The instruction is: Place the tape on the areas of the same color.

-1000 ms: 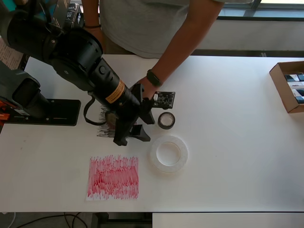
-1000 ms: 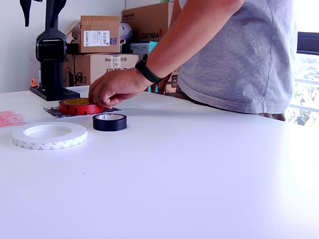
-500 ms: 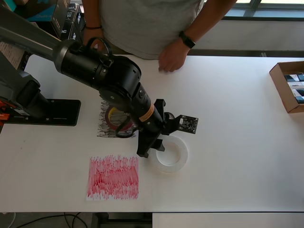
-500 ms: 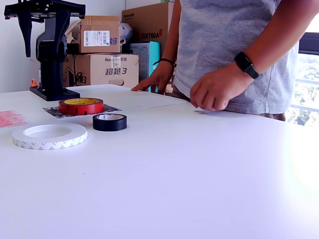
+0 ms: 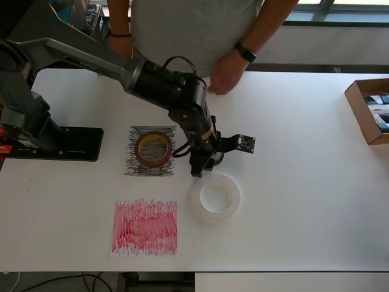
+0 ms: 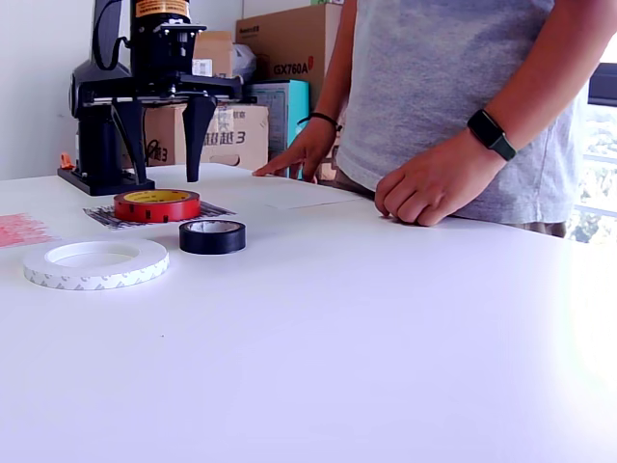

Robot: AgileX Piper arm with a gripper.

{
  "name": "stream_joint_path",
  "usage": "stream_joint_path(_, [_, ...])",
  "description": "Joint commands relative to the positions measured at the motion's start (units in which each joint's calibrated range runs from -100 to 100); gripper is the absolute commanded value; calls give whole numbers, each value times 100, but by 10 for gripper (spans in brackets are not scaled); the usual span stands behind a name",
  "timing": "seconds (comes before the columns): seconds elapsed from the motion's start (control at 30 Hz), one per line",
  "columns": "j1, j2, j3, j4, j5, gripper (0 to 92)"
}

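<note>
The dark-red tape roll lies on the black-scribbled sheet. To its right in the overhead view the small black roll sits on bare table, mostly hidden there under my gripper. The gripper hangs open above the table with nothing between its fingers. The large translucent white roll lies just below it in the overhead view. The red-scribbled sheet has nothing on it. A plain white sheet lies near the person's hands.
A person stands at the far table edge with a hand resting on the table. The arm's base stands at the overhead view's left. An open cardboard box sits at the right edge.
My gripper has moved from over the black-scribbled sheet toward the black roll and has come down into the exterior view. The person's hand has settled at the table edge.
</note>
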Motion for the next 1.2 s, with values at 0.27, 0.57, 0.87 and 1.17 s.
stream_joint_path(0.27, [78, 172, 75, -1, -3, 564])
stream_joint_path(0.57, [157, 88, 375, 41, -363, 564])
stream_joint_path(0.87, [189, -1858, 1810, -61, -993, 564])
stream_joint_path(1.17, [236, -4000, 4127, -901, -1746, 564])
